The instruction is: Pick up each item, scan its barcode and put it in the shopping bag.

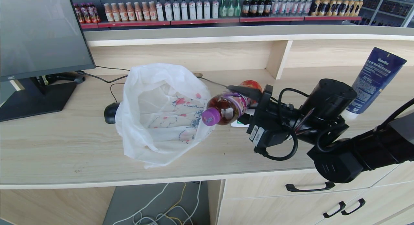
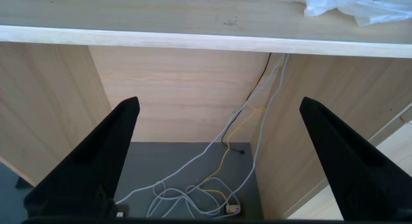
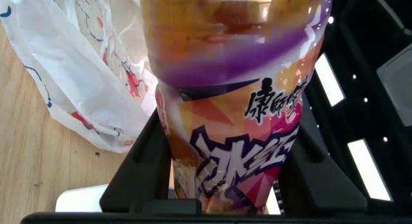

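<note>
The right arm [image 1: 362, 150] is matte black, with cylindrical joints [image 1: 333, 95], looping cables [image 1: 286, 155] and white wrist stickers [image 1: 255, 134].

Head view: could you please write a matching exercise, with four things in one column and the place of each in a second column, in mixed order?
Things
1. bottle
2. shopping bag
3. blue tube
4. computer mouse

Places
A. stands on its white cap at the right end of the counter
B. held in the right gripper, cap pointing toward the bag
C. lies open in the middle of the counter
D. at the bag's left edge, partly hidden by it

Pairs: 1-B, 2-C, 3-A, 4-D
</note>
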Available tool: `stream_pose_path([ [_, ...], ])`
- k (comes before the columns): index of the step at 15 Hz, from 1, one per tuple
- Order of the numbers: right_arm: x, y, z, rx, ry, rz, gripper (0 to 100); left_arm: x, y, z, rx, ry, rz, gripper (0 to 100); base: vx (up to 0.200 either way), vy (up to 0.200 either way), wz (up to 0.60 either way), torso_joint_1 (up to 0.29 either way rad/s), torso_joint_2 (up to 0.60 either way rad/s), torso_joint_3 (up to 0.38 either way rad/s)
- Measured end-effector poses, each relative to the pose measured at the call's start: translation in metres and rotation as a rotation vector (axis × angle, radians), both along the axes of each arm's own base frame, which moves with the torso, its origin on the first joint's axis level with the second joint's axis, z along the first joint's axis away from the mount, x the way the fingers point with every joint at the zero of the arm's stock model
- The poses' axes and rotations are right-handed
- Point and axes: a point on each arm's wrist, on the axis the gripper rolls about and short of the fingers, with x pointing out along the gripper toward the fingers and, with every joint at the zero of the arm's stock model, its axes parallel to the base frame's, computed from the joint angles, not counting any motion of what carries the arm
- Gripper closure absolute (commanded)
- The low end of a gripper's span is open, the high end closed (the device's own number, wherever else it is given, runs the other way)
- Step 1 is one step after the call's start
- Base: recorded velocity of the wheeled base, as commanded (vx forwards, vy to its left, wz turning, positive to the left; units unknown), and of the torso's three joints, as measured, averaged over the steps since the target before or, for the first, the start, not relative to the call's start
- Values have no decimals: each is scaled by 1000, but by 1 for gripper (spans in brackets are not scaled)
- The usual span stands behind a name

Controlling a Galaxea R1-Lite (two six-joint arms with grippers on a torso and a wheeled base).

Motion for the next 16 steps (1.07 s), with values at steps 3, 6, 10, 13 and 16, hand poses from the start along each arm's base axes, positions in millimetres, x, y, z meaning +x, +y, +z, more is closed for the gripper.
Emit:
stream_pose_path([
  [3,-1,-1,0,0,3,-2,100,0,0,0,0,0,0,0,0,0,0,0,0,0],
  [6,-2,-3,0,-1,6,-7,100,0,0,0,0,1,0,0,0,0,0,0,0,0],
  [10,-3,-3,-1,-2,10,-9,100,0,0,0,0,1,0,0,0,0,0,0,0,0],
  [13,-3,-4,-1,-3,11,-10,100,0,0,0,0,1,0,0,0,0,0,0,0,0],
  [16,-3,-4,-1,-3,12,-11,100,0,0,0,0,1,0,0,0,0,0,0,0,0],
])
